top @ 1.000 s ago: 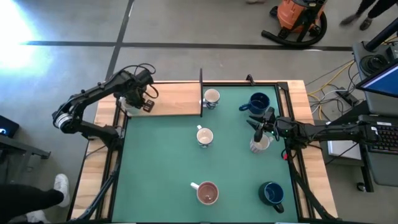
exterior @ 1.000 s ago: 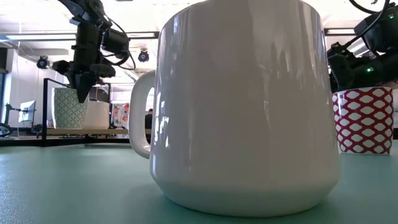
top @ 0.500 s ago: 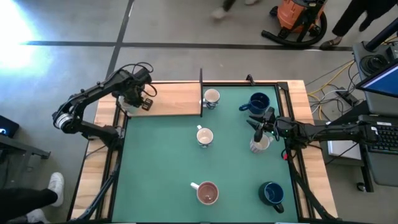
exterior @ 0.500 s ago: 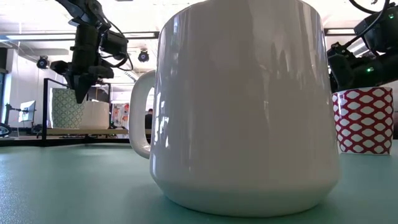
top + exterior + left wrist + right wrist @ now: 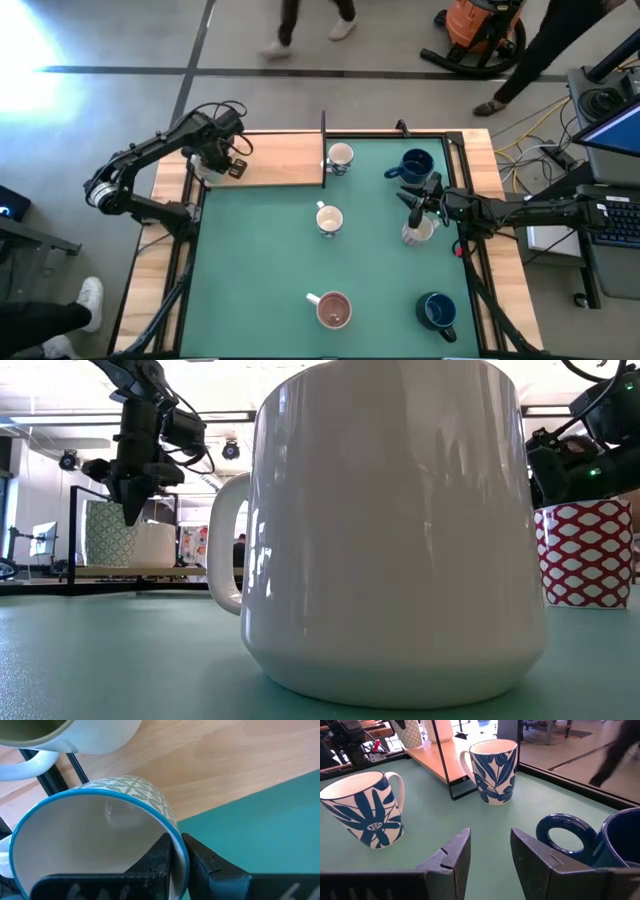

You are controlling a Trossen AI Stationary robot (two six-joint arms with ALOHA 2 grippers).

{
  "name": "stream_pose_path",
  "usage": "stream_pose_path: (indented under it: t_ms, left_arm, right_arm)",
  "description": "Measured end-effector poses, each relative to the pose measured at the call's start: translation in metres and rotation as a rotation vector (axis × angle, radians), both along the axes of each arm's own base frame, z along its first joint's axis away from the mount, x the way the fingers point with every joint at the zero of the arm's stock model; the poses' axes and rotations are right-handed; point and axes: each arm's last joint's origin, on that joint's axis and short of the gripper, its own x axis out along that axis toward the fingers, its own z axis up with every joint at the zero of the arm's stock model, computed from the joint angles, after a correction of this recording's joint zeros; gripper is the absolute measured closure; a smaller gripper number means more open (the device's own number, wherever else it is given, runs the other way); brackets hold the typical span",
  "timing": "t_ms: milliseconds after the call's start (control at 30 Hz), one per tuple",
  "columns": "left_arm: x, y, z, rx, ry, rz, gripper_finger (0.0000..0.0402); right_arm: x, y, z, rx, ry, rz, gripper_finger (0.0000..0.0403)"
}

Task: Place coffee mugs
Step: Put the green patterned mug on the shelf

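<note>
My left gripper (image 5: 213, 163) is at the wooden board's left end, shut on a grey-green patterned mug with a blue rim (image 5: 95, 835); the low view shows this mug (image 5: 108, 535) upright. Beside it stands a white mug with an olive inside (image 5: 60, 732). My right gripper (image 5: 405, 203) hovers open over the green mat's right side, between a navy mug (image 5: 415, 165) and a red-and-white patterned mug (image 5: 418, 233), touching neither. Other mugs stand on their bases on the mat: two white ones with blue flowers (image 5: 340, 157) (image 5: 329, 220), a pinkish-red-inside one (image 5: 333, 310), a second navy one (image 5: 437, 312). My left gripper (image 5: 176, 839) pinches the patterned mug's rim wall (image 5: 172, 827), one finger (image 5: 160, 857) inside the cup and the other finger (image 5: 202, 865) outside. It comes from above, pointing down. The mug stays upright with its base at the board's level; whether it rests there I cannot tell.
The wooden board (image 5: 280, 160) lies along the far left, with a black upright post (image 5: 323, 150) at its right end. A large white mug (image 5: 390, 530) fills the low view. The mat's near-left part holds no mugs. People walk beyond the far edge.
Neither arm nor any mug has visibly moved. People have walked across the floor beyond the table's far edge.
</note>
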Motion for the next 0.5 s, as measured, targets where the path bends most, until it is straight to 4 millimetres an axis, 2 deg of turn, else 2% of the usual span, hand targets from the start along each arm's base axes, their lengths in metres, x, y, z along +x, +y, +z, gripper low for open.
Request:
stream_pose_path:
  t_ms: [500]
  left_arm:
    - [0.0011,0.0001,0.0002,-0.006,-0.026,0.012,0.0382]
  right_arm:
    - [0.0,0.0,0.0001,0.0,0.0,0.0,0.0275]
